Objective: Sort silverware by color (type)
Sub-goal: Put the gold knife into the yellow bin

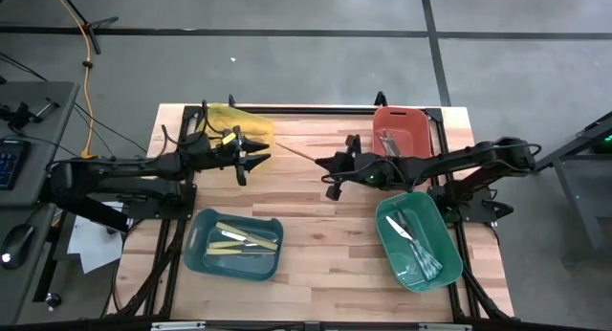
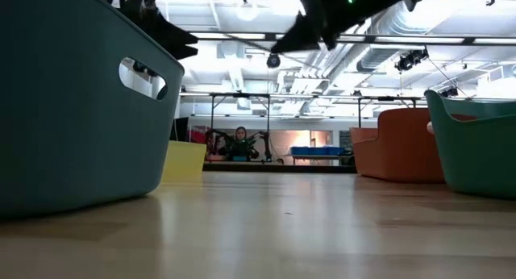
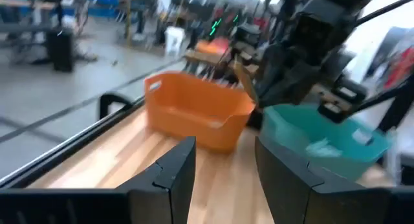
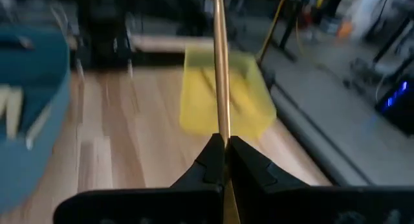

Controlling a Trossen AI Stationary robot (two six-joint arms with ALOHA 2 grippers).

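- The right gripper (image 4: 224,145) is pinched tight on a thin gold-tan utensil (image 4: 220,68), whose handle runs straight out past the fingertips toward the yellow bin (image 4: 223,94).
- From above, that right gripper (image 1: 331,165) hangs over the middle of the wooden table (image 1: 316,245), the utensil (image 1: 295,152) pointing toward the left arm.
- The left gripper (image 1: 260,149) sits beside the yellow bin (image 1: 239,119) with its fingers (image 3: 173,172) spread apart, holding nothing.
- Cream-yellow utensils (image 1: 244,238) lie in the dark teal bin (image 1: 201,254).
- Silver utensils (image 1: 416,237) lie in the green bin (image 1: 449,240); others (image 1: 387,140) lie in the orange bin (image 1: 411,125).
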